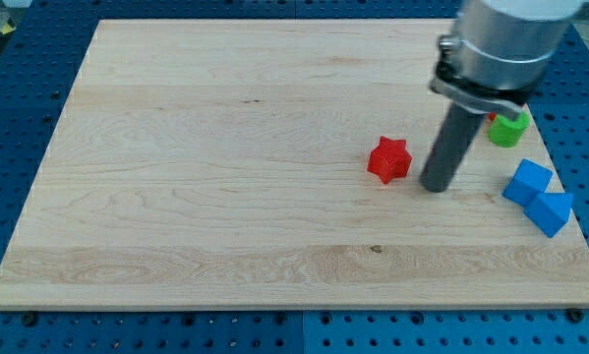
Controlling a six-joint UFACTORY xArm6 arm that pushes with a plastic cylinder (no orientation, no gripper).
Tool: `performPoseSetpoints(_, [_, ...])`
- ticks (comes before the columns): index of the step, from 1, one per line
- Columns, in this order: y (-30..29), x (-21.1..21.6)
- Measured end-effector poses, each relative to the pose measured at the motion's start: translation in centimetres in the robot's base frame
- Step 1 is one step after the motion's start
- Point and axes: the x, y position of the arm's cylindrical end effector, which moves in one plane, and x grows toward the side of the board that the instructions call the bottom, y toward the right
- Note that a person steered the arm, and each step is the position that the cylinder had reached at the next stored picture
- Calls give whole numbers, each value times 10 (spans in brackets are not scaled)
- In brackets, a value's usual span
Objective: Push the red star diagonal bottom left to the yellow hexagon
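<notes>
- Tip (437, 185) of rod tool: no jaws, holding nothing, just right of red star (389, 159).
- Red star: right of centre on surface (225, 147).
- Yellow hexagon: not visible; push apparently pending.

The room is brightly and evenly lit from overhead, so the pale wooden board (225, 167) shows its grain clearly with no hot glare. Shadows are soft and short: a faint one hugs the small red star-shaped block (389, 159), another sits under the blue blocks (537, 196) at the right. The grey metal arm housing (505, 44) at the far right looks slightly blurred, while the board stays sharp. Its edges taper with perspective.
</notes>
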Motion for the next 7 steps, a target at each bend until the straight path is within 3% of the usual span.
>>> performPoseSetpoints(1, [-15,-24])
performPoseSetpoints(2, [30,-18])
performPoseSetpoints(4, [1,-46])
performPoseSetpoints(6, [56,-75])
performPoseSetpoints(7, [84,-58])
